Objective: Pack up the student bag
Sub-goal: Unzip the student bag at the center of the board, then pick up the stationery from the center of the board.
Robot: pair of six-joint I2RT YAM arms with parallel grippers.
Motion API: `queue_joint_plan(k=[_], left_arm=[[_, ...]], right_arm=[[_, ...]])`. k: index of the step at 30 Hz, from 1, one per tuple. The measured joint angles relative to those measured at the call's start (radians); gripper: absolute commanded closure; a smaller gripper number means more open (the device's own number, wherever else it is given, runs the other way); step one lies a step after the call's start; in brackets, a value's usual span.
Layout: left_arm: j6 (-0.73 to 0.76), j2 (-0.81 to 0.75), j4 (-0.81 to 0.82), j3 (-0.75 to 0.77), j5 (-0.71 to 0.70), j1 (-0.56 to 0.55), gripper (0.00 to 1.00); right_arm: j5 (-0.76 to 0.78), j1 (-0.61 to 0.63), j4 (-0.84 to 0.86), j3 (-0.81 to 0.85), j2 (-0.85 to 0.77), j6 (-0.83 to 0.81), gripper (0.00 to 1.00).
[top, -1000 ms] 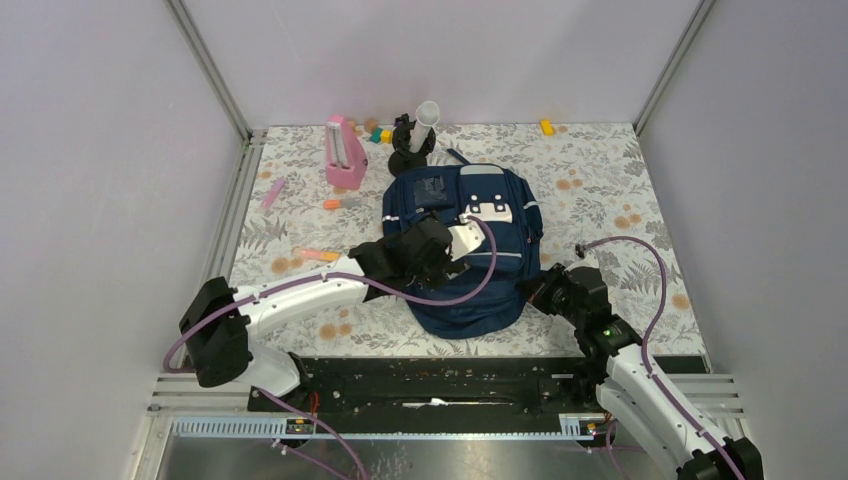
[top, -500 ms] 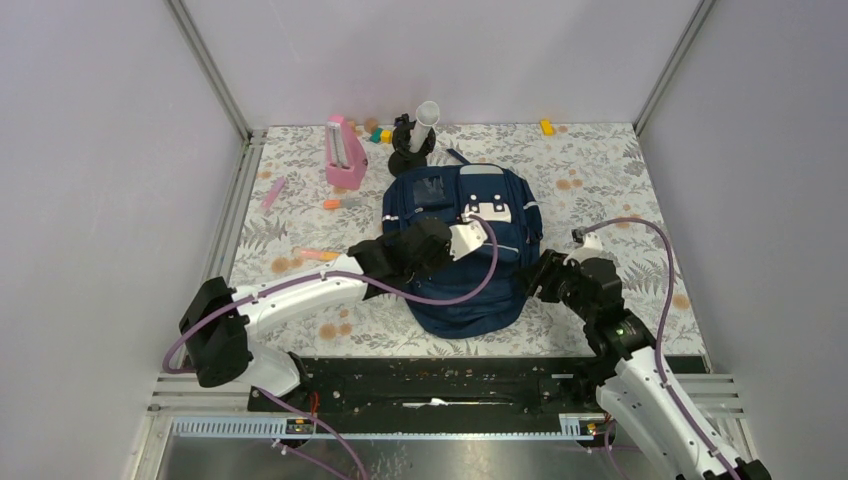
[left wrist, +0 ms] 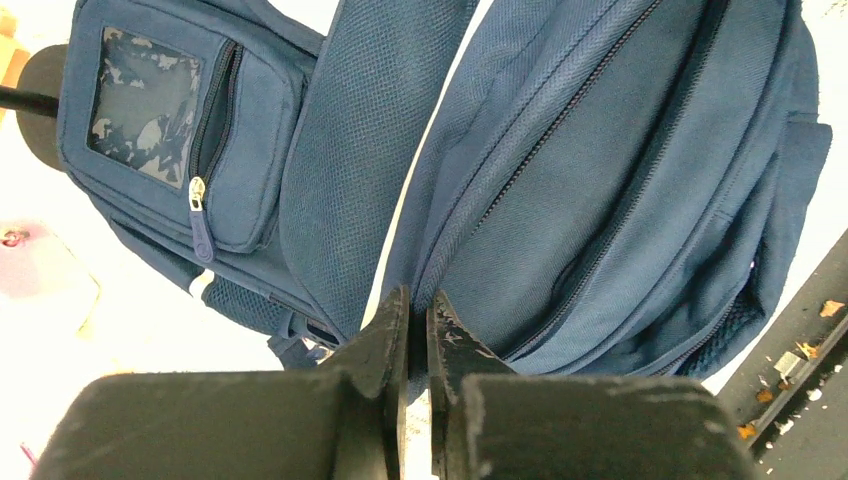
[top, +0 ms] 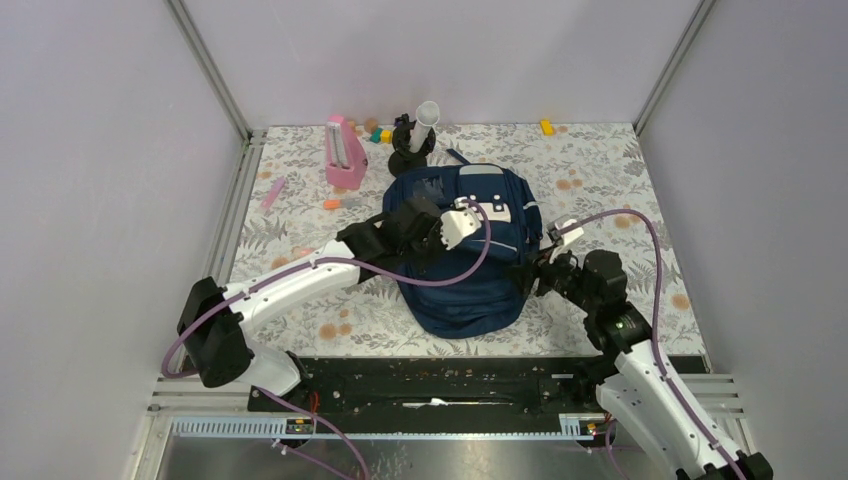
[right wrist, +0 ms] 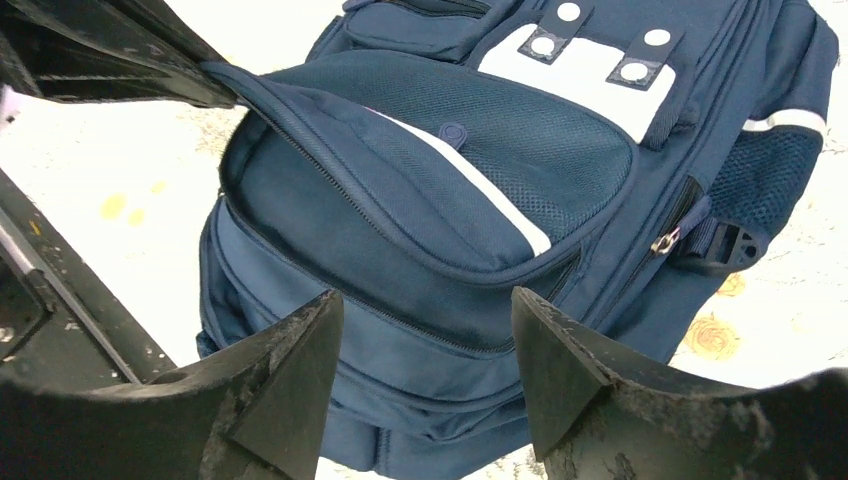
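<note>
Right wrist view shows me what top external hides: left gripper (left wrist: 418,300) pinching the bag's (top: 470,290) lifted flap (right wrist: 440,190); right gripper (right wrist: 425,300) spread, empty. Bag lies mid-mat (top: 620,170), open room rightward.

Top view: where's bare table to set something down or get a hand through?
Widest bare patch: table right of the bag, between the yellow block and the right arm. A smaller strip lies between the left arm and the near edge. Crowded: far-left corner, around the pink holder, black stand and pink marker.
</note>
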Motion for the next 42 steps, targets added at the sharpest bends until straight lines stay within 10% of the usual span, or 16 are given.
queue_joint_plan(k=[11,18,25,29,31,32,36,42], left_arm=[[-0.013,0.0,-0.05,0.039,0.066,0.021,1.0],[-0.019,0.0,-0.055,0.045,0.089,0.031,1.0],[-0.034,0.0,-0.043,0.045,0.09,0.036,1.0],[-0.038,0.0,-0.04,0.045,0.103,0.04,1.0],[-0.043,0.0,-0.036,0.045,0.108,0.04,0.88],[-0.045,0.0,-0.032,0.045,0.109,0.04,0.66],[-0.067,-0.008,-0.038,0.045,0.097,0.041,0.11],[-0.174,-0.143,-0.021,-0.008,0.045,0.055,0.01]], right_arm=[[0.022,0.065,0.037,0.082,0.225,-0.198,0.32],[0.224,0.185,0.063,0.122,0.343,-0.303,0.75],[0.323,0.207,0.094,0.152,0.352,-0.353,0.54],[0.348,0.207,0.127,0.15,0.372,-0.36,0.76],[0.344,0.209,0.14,0.15,0.386,-0.361,0.92],[0.343,0.21,0.144,0.15,0.391,-0.366,1.0],[0.349,0.208,0.144,0.15,0.396,-0.369,1.0],[0.365,0.208,0.122,0.15,0.367,-0.365,1.0]])
